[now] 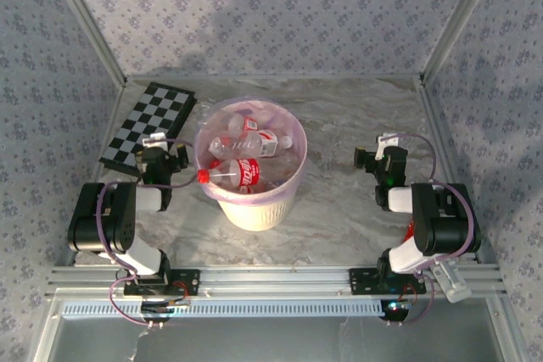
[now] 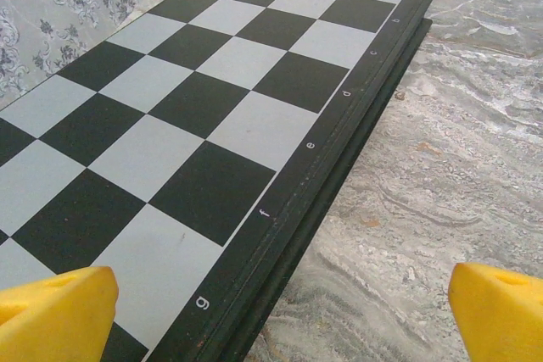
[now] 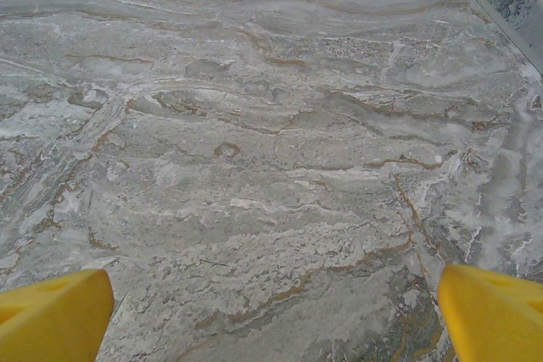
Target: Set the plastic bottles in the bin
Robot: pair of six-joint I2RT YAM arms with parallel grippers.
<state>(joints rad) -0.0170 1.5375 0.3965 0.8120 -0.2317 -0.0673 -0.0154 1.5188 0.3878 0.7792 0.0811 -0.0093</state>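
Note:
The bin (image 1: 254, 214), a cream bucket with a pink liner bag over its rim, stands mid-table between the arms. Several plastic bottles (image 1: 247, 143) lie piled inside it, clear with red labels. One red-capped bottle (image 1: 237, 173) rests on top near the front-left rim. My left gripper (image 1: 157, 152) hangs just left of the bin, open and holding nothing. In the left wrist view its yellow fingertips (image 2: 55, 311) stand far apart over the board's edge. My right gripper (image 1: 383, 152) is open and well right of the bin. Its fingertips (image 3: 496, 311) are spread above bare marble.
A black-and-white chequered board (image 1: 151, 126) (image 2: 178, 125) lies flat at the back left, close under the left gripper. The marble tabletop (image 3: 271, 142) is fenced by aluminium rails (image 1: 441, 125) and patterned walls.

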